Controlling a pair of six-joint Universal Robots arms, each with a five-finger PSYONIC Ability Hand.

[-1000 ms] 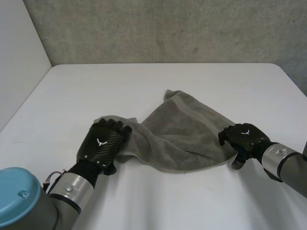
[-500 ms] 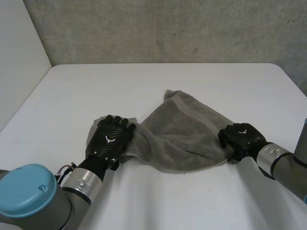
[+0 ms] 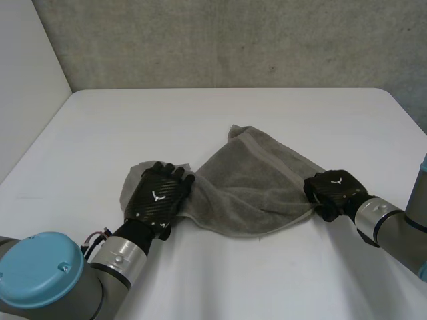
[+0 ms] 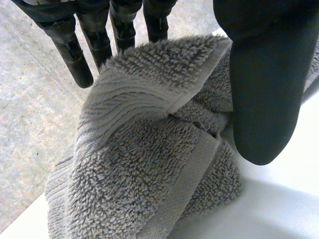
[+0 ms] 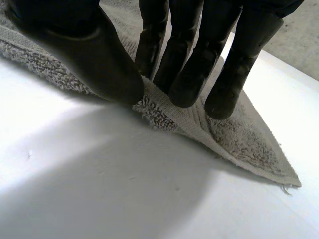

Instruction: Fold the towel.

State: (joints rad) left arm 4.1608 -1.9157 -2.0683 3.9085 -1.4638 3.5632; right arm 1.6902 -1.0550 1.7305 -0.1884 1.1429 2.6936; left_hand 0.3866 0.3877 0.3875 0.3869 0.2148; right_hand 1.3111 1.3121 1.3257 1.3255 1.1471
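Observation:
A grey towel (image 3: pixel 257 180) lies crumpled in the middle of the white table (image 3: pixel 200 120), with one corner pointing away from me. My left hand (image 3: pixel 158 199) rests on its bunched left end. In the left wrist view the fingers (image 4: pixel 75 50) are straight behind the folded cloth (image 4: pixel 144 164) and the thumb (image 4: pixel 264 89) stands beside it, without pinching. My right hand (image 3: pixel 332 192) is at the towel's right corner. In the right wrist view its fingers (image 5: pixel 184 59) and thumb (image 5: pixel 94 59) pinch the hemmed edge of the towel (image 5: pixel 244 139) just off the table.
A grey concrete wall (image 3: pixel 233 40) rises behind the table's far edge. A pale wall (image 3: pixel 27 87) stands at the left. Bare table surface (image 3: pixel 253 280) lies in front of the towel.
My right hand's fingers have closed onto the towel's right corner and drawn it in slightly. My left hand has slid a little further onto the bunched left end.

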